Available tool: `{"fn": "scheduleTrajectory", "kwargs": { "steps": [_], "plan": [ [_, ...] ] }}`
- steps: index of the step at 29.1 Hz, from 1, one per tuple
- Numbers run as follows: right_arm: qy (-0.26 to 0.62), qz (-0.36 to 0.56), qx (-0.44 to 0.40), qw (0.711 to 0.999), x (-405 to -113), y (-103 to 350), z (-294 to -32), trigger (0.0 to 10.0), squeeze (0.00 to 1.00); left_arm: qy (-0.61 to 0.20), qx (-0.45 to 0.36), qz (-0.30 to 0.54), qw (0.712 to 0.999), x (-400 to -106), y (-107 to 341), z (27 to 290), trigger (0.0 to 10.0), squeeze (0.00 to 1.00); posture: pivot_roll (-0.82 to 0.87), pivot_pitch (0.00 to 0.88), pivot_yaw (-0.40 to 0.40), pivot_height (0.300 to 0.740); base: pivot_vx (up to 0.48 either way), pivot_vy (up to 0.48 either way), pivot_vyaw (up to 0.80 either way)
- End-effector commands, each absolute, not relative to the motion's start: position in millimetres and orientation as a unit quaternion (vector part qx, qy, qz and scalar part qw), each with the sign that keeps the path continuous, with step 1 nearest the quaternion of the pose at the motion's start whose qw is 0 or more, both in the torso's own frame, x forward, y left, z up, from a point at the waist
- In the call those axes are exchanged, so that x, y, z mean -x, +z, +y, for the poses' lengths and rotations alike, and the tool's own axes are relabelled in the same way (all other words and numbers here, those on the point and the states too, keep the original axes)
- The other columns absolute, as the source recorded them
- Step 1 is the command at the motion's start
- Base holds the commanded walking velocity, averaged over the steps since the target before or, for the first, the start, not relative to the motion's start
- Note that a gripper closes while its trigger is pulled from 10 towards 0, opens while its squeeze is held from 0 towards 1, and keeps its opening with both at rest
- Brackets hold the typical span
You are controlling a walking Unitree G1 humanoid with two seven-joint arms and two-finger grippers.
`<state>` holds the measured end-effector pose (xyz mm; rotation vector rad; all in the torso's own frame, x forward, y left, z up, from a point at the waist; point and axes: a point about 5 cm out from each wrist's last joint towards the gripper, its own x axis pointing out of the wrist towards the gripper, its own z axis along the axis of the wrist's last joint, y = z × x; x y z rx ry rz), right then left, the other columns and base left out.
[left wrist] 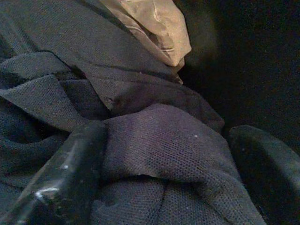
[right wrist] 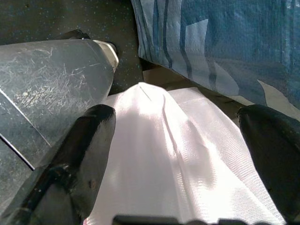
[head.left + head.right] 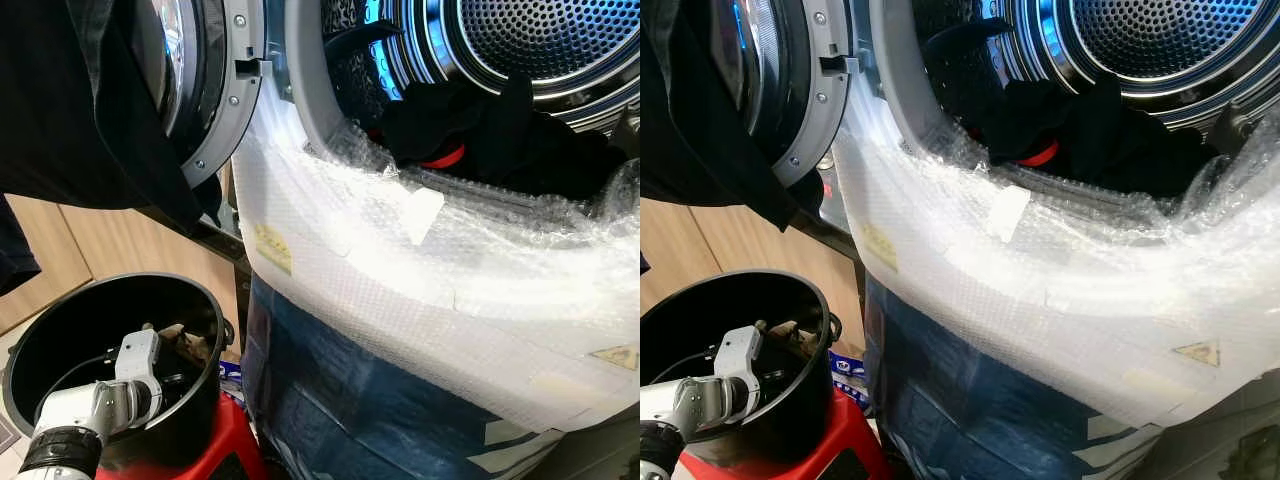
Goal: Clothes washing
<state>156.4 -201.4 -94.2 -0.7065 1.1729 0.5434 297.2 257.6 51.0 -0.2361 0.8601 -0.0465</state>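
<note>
Your left gripper (image 1: pixel 164 178) is down inside the black bucket (image 3: pixel 60 310), jaws wide, straddling a dark mesh garment (image 1: pixel 159 140) fold, nothing gripped. Washer drum (image 3: pixel 520 50) lies up-right of the bucket.

Glare blows out bubble wrap (image 3: pixel 420 270); left wrist view dim, grainy; drum (image 3: pixel 540 40) lit blue.

Red stool (image 3: pixel 225 445) carries black bucket (image 3: pixel 60 330) (dark clothes inside).
</note>
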Motion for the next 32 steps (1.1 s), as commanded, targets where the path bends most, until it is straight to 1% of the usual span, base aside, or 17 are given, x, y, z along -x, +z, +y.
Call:
{"fn": "scheduleTrajectory", "kwargs": {
  "steps": [1,4,16,19,23,26,29,32],
  "plan": [
    [0.241,0.535,0.323,0.743,-160.0,-91.8,-207.1,10.0,0.00,-0.036,0.113,0.440,0.890,-293.3,41.0,248.9,0.0,0.00,0.10,0.035,-0.119,0.740,0.000,0.000,0.00],
    [0.235,0.534,0.331,0.742,-164.1,-88.8,-214.0,10.0,0.00,-0.043,0.119,0.435,0.892,-296.2,39.5,240.5,0.0,0.00,0.09,0.036,-0.139,0.740,0.000,0.000,0.00],
    [0.227,0.524,0.354,0.741,-180.3,-77.7,-230.4,10.0,0.00,-0.050,0.135,0.414,0.899,-304.6,37.1,226.8,0.0,0.00,0.06,0.000,-0.180,0.740,0.000,0.000,0.00],
    [0.224,0.523,0.356,0.741,-182.6,-75.8,-233.3,10.0,0.00,-0.050,0.135,0.410,0.901,-306.4,37.9,226.2,0.0,0.00,0.07,0.000,-0.187,0.740,0.000,0.000,0.00],
    [0.220,0.519,0.359,0.744,-188.5,-72.6,-234.6,10.0,0.00,-0.037,0.137,0.399,0.906,-308.6,39.6,232.4,0.0,0.00,0.08,0.000,-0.194,0.740,0.000,0.000,0.00],
    [0.227,0.514,0.360,0.745,-193.3,-71.5,-229.3,10.0,0.00,-0.025,0.143,0.391,0.909,-308.1,42.6,239.0,0.0,0.00,0.12,0.000,-0.200,0.740,0.000,0.000,0.00],
    [0.235,0.508,0.359,0.747,-196.3,-71.8,-221.5,10.0,0.00,-0.017,0.148,0.385,0.911,-306.7,45.1,245.7,0.0,0.00,0.13,0.000,-0.199,0.740,0.000,0.000,0.00],
    [0.255,0.494,0.358,0.750,-201.7,-72.6,-203.0,10.0,0.00,-0.002,0.156,0.382,0.911,-302.3,46.6,256.7,0.0,0.00,0.14,0.001,-0.186,0.740,0.000,0.000,0.00]
  ]
}}
